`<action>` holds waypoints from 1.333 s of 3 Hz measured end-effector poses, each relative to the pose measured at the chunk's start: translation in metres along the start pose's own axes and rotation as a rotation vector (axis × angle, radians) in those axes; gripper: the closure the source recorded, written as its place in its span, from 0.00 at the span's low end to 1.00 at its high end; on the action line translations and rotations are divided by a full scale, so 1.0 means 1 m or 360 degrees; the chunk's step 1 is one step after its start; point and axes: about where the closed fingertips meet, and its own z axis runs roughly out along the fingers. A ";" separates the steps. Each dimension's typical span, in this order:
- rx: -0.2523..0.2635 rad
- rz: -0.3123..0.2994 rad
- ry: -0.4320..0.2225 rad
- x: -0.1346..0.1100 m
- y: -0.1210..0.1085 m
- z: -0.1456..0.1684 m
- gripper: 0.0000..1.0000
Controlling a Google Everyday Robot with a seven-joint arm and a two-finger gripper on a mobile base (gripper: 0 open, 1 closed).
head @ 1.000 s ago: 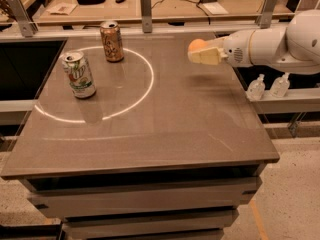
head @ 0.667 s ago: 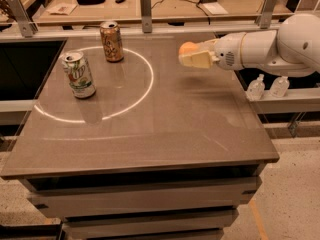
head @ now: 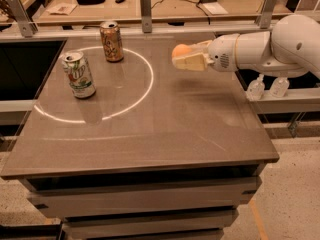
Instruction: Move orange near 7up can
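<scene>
The broad grey-brown tabletop (head: 175, 119) is open across front and middle. Over its right rear hangs the cream two-finger gripper (head: 184, 57). The white-and-green 7up can (head: 79, 75) stands near the left edge, well apart from the small round orange (head: 180, 49) clasped tight in that gripper.

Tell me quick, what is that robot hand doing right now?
Gripper: closed on the orange, held above the table, right of both cans.
</scene>
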 end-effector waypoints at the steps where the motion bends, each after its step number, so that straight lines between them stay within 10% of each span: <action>1: -0.0118 -0.0061 -0.0011 -0.011 0.026 0.007 1.00; 4: -0.0457 -0.0121 -0.0054 -0.034 0.123 0.059 1.00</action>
